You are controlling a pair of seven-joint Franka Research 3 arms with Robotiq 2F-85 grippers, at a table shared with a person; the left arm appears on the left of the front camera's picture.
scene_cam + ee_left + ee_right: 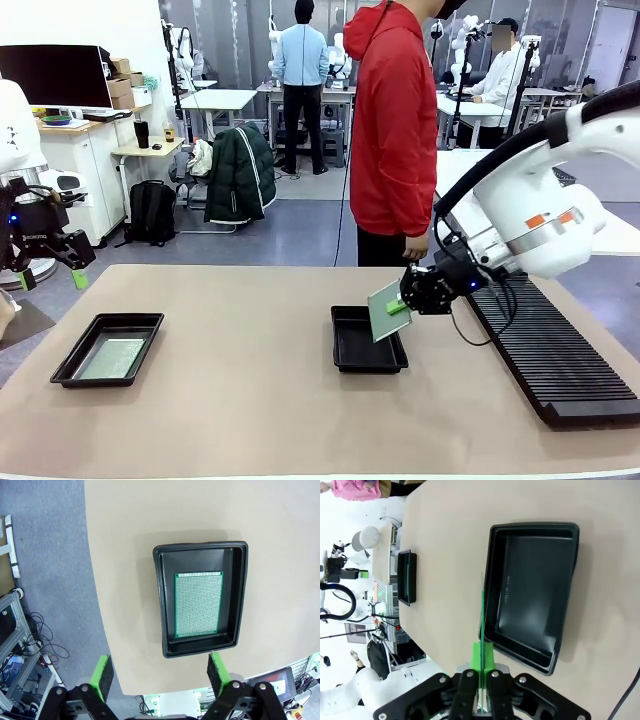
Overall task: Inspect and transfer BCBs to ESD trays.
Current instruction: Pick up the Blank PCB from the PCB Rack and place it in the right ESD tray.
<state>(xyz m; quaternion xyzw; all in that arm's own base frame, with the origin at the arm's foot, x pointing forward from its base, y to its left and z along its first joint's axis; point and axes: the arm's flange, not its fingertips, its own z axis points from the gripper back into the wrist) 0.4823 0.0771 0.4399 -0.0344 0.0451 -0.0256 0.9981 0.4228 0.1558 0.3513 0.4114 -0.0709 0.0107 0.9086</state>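
Green against the black plastic, one BCB [386,310] hangs tilted on edge in the clenched right tool [403,305] over the near ESD tray [366,358], likely for lowering, while the left tool [50,272] hovers released above the other filled tray [240,595].

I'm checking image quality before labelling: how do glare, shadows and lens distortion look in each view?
Front view: even light, soft shadows under both trays, sharp. Left wrist view: table edge bows from the wide lens; the board's grid reads crisply. Right wrist view: faint sheen on the empty tray floor; the held board shows edge-on as a thin line.
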